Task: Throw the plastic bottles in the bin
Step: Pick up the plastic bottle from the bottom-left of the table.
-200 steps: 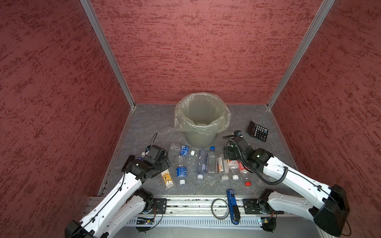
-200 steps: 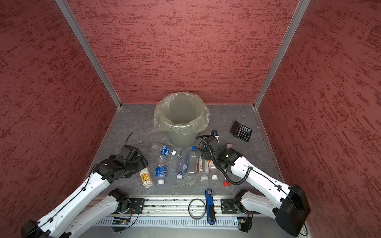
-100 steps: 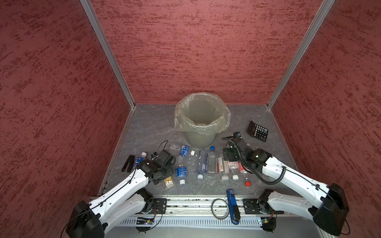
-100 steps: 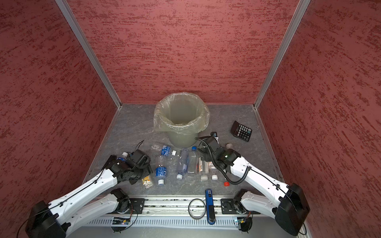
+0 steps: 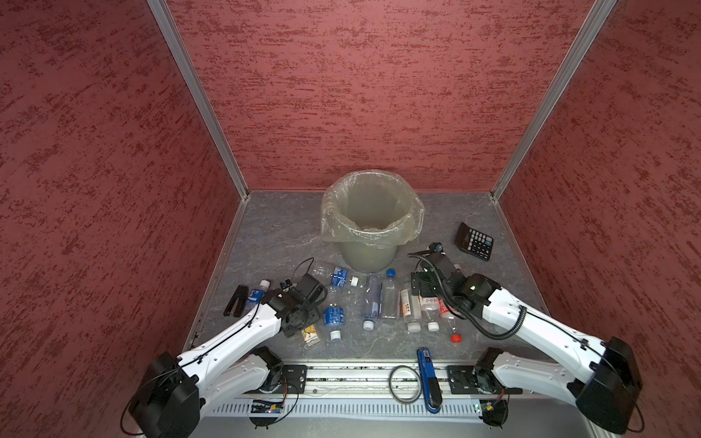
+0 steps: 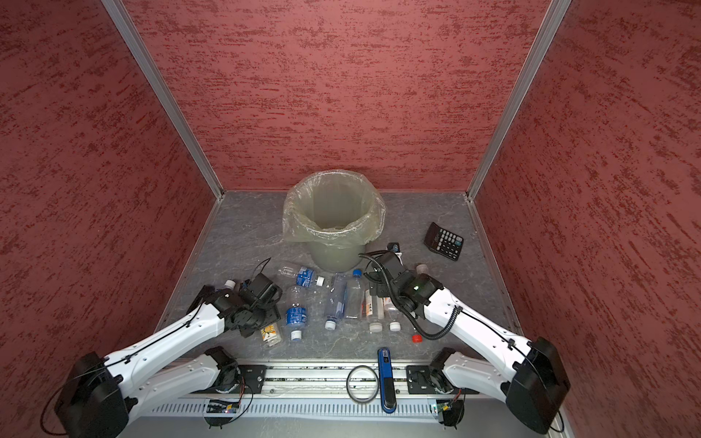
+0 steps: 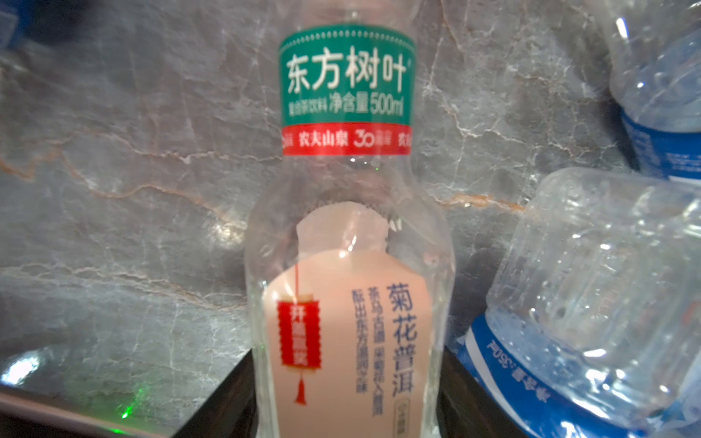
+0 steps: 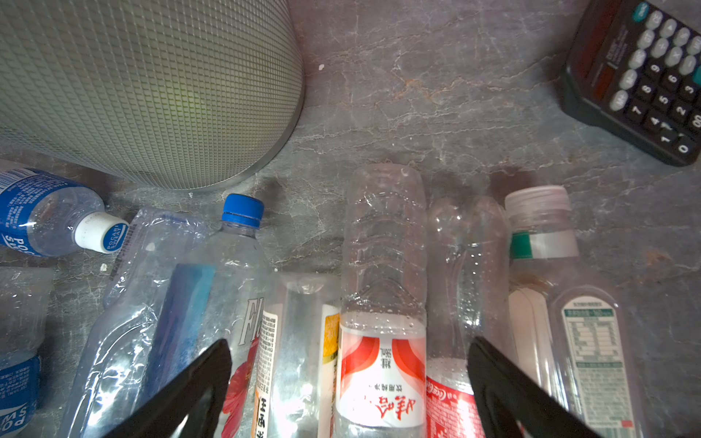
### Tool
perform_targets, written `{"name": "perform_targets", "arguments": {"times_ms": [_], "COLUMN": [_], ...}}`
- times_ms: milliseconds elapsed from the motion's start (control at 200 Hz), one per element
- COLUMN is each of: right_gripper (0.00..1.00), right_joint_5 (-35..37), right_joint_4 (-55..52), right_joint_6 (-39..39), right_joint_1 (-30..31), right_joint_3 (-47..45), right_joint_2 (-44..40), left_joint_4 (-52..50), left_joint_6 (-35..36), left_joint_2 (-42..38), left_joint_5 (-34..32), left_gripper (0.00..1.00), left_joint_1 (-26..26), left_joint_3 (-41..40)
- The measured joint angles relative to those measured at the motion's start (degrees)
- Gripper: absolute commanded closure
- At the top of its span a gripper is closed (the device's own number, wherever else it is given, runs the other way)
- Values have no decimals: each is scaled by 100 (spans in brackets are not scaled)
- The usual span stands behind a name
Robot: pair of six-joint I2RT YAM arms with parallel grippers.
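Observation:
Several clear plastic bottles lie in a row on the grey floor in front of the bin (image 5: 366,256), whose bag-lined rim shows in both top views. My left gripper (image 7: 347,398) is closing on a tea bottle (image 7: 349,265) with a green neck band and a peach label, one finger on each side of it. In a top view that bottle (image 5: 310,335) lies on the floor, sticking out from under the left gripper (image 5: 300,325). My right gripper (image 8: 349,379) hangs open just above the red-and-white labelled bottle (image 8: 383,341), with other bottles close on both sides. From above, the right gripper (image 5: 423,297) is over the row's right part.
A black calculator (image 5: 474,240) lies at the back right. A blue flat tool (image 5: 428,373) and a black ring (image 5: 406,379) rest on the front rail. A blue-labelled bottle (image 5: 256,295) and a black object (image 5: 235,301) lie by the left wall. Red walls enclose three sides.
My left arm came down a little, and its jaws narrowed onto the tea bottle. The right arm barely moved.

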Motion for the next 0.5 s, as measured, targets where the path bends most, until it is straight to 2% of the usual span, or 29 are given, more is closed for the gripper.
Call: {"name": "perform_targets", "arguments": {"times_ms": [185, 316, 501], "right_gripper": [2, 3, 2], "right_joint_5": [0, 2, 50], "right_joint_4": [0, 0, 2], "right_joint_6": [0, 0, 0], "right_joint_1": [0, 0, 0], "right_joint_3": [0, 0, 0], "right_joint_2": [0, 0, 0], "left_joint_4": [234, 345, 468], "left_joint_6": [72, 216, 358], "left_joint_2": [184, 254, -125], "left_joint_5": [79, 149, 153], "left_gripper": [36, 53, 53], "left_joint_1": [50, 127, -13], "left_joint_3": [2, 17, 7]}}
